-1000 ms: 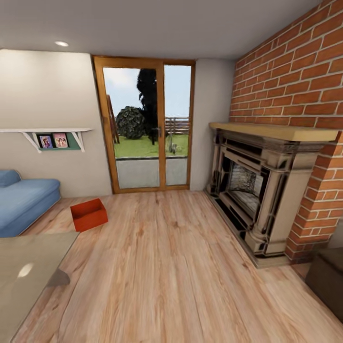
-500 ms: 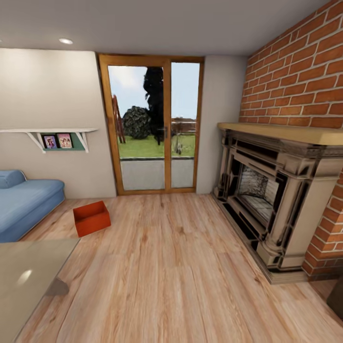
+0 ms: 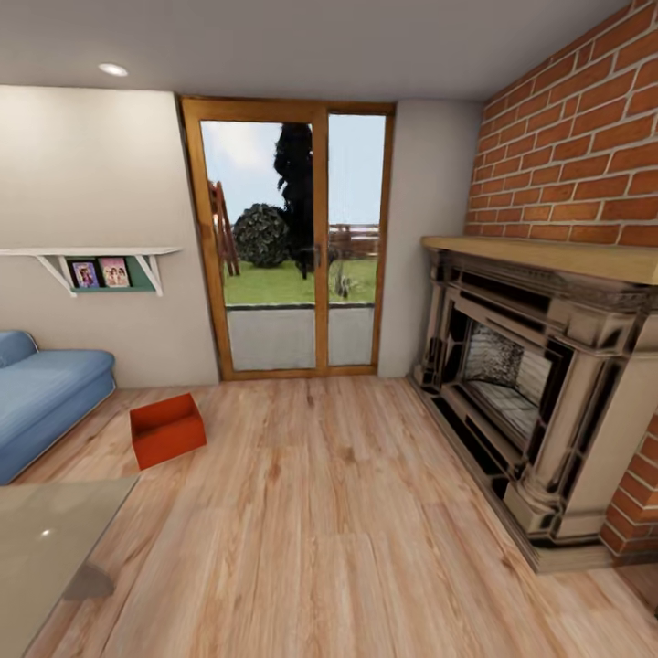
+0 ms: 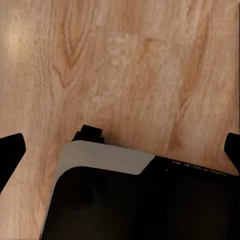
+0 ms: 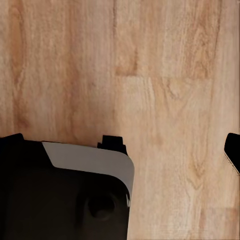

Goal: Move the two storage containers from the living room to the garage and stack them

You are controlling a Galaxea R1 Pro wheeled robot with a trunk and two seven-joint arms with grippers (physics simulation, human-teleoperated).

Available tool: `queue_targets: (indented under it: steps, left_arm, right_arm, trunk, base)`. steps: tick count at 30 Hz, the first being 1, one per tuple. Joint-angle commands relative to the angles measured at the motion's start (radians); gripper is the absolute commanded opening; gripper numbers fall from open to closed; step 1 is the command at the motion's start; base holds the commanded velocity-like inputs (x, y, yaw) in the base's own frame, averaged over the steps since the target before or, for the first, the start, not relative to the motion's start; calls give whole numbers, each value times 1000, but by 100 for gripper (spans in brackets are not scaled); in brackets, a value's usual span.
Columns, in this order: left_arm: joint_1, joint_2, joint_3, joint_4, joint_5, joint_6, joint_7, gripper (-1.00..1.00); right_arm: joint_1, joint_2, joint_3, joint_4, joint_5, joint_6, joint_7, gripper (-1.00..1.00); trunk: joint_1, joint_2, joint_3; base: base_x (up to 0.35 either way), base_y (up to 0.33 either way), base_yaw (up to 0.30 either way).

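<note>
Room: living room with light wood plank floor (image 3: 347,512), glazed wooden door (image 3: 292,242) in the far wall, brick fireplace (image 3: 539,393) along the right side, blue sofa (image 3: 46,397) at the left edge, and a pale glass-like tabletop (image 3: 46,548) at the near left.

Container seen: one orange-red storage container (image 3: 167,429) is set on the plank floor at the far left, just beside the sofa's end and short of the door; its open top faces up and nothing is seen inside.

Second container: cannot be placed from these views.

Long axis: the box is turned at a slant, its longer sides judged to run from near left to far right.

Direction from the fingers: the container is judged to lie ahead and to the left, well apart from both arms; a drive toward it is called for before any reach.

Nearer arm: the left arm is judged nearer, since the box sits on the left side of the scene.

Left gripper (image 4: 120,145): dark tips are seen at opposite edges of the wrist view, spread wide, with bare planks between them; nothing is held or touched.

Right gripper (image 5: 120,147): fingers likewise set wide apart over bare planks; nothing is held.

Task stage: judged early, with no container yet picked up.
</note>
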State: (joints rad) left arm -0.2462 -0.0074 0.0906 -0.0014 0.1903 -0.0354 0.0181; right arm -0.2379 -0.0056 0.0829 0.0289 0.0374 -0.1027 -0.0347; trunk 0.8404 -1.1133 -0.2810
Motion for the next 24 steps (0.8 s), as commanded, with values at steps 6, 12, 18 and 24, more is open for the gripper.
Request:
queue_targets:
  steps: [6, 12, 18, 24]
  left_arm:
    - [-1, 0, 8, 1, 0, -3, 2, 100]
    - [-1, 0, 8, 1, 0, -3, 2, 100]
    - [-1, 0, 8, 1, 0, -3, 2, 100]
    - [-1, 0, 8, 1, 0, -3, 2, 100]
  right_arm:
    - [-1, 0, 8, 3, 5, -5, -3, 100]
    - [-1, 2, 7, 3, 6, -5, -2, 100]
    - [-1, 2, 6, 3, 6, -6, -4, 100]
    - [-1, 1, 6, 2, 6, -6, -4, 100]
  trunk:
    - [1, -1, -1]
    - [1, -1, -1]
    - [1, -1, -1]
    - [1, -1, -1]
  base:
    - [320, 0, 0]
    - [320, 0, 0]
    - [320, 0, 165]
    - [320, 0, 250]
